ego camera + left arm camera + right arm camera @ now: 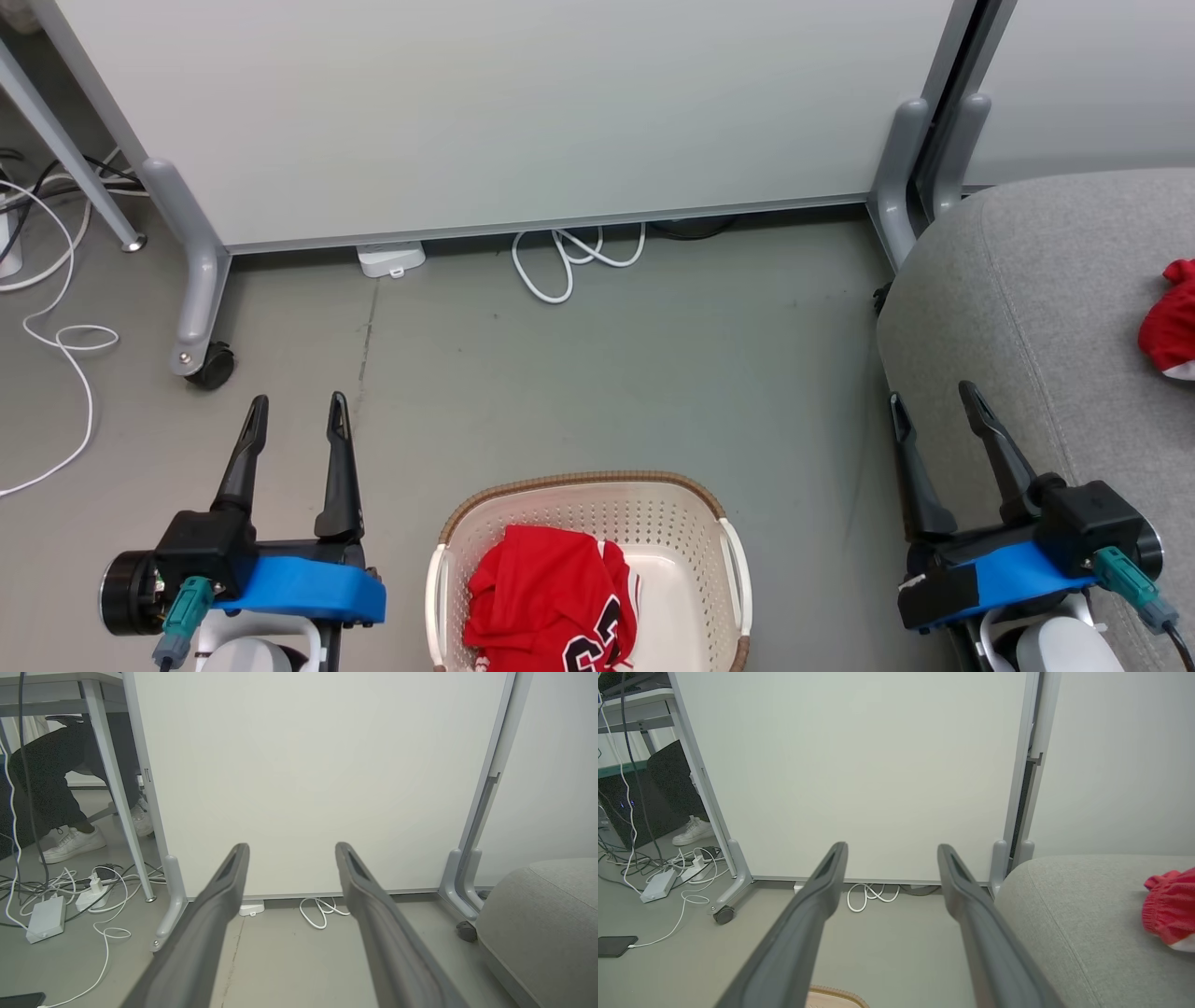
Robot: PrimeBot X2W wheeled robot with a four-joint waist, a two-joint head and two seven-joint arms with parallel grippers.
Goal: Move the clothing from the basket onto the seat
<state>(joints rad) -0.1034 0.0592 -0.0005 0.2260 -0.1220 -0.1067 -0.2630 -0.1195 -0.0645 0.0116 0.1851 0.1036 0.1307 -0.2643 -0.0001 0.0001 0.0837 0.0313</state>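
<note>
The cream basket (695,523) with a brown braided rim stands on the floor at the bottom centre of the head view; a sliver of its rim (836,994) shows in the right wrist view. Inside it lies a crumpled red jersey (546,597) with black white-edged numbers. A second red garment (1172,322) rests on the grey seat (1027,280) at the right, also seen as red cloth (1169,907) on the seat (1064,919). My left gripper (297,406) hangs open left of the basket. My right gripper (934,397) hangs open at the seat's front edge. Both hold nothing.
A white partition on wheeled grey legs (201,289) spans the back. White cables (569,257) and a power block (390,259) lie at its foot. More cables (56,896), a phone (614,946) and a seated person's shoes (74,842) are at the left.
</note>
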